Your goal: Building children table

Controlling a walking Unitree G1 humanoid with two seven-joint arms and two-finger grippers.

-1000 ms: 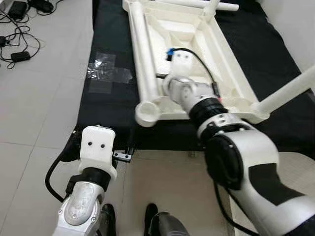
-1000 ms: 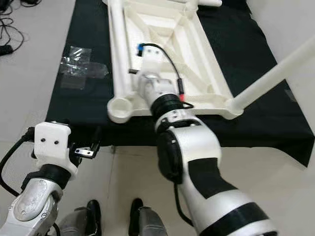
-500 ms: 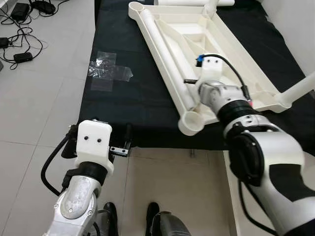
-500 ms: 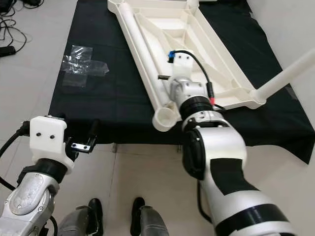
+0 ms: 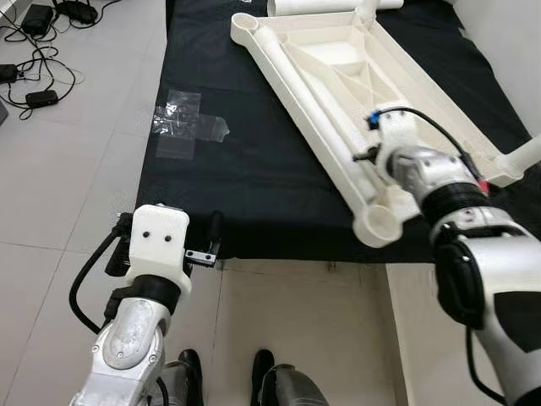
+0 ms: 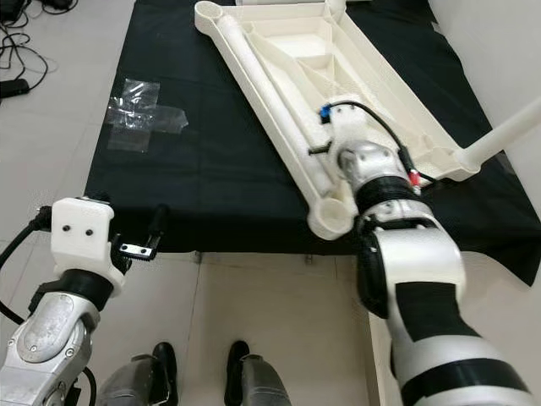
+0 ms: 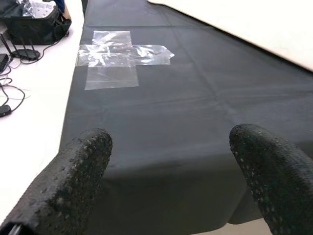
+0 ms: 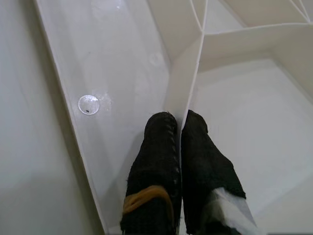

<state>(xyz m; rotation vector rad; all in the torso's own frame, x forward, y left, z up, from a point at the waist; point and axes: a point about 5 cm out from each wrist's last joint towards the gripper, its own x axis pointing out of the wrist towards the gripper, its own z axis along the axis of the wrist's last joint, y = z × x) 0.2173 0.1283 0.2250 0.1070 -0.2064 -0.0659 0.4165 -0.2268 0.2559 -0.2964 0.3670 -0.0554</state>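
The white moulded-plastic children's tabletop (image 6: 338,80) lies upside down on a table covered with black cloth. Over the last second it has swung round. Its near round leg socket (image 6: 331,216) has travelled from about 6 o'clock of the cloth's front edge towards 4 o'clock, and the long side now runs diagonally from 11 to 4 o'clock. The right pincer (image 8: 181,142) is closed on a thin internal rib (image 8: 193,68) of the tabletop, so the rotation is judged to be a deliberate repositioning, probably to bring the empty socket within reach for a leg. One white tubular leg (image 6: 507,135) already projects from the far-right corner.

The left pincer (image 7: 171,171) has stayed open and idle above the cloth's near edge at 8 o'clock.

The right wrist view confirms the pinch on the rib, which the forearm hides in the head views. The left wrist view shows the crossed clear tape patch (image 7: 115,56) on the cloth and the spread fingertips (image 7: 73,171).
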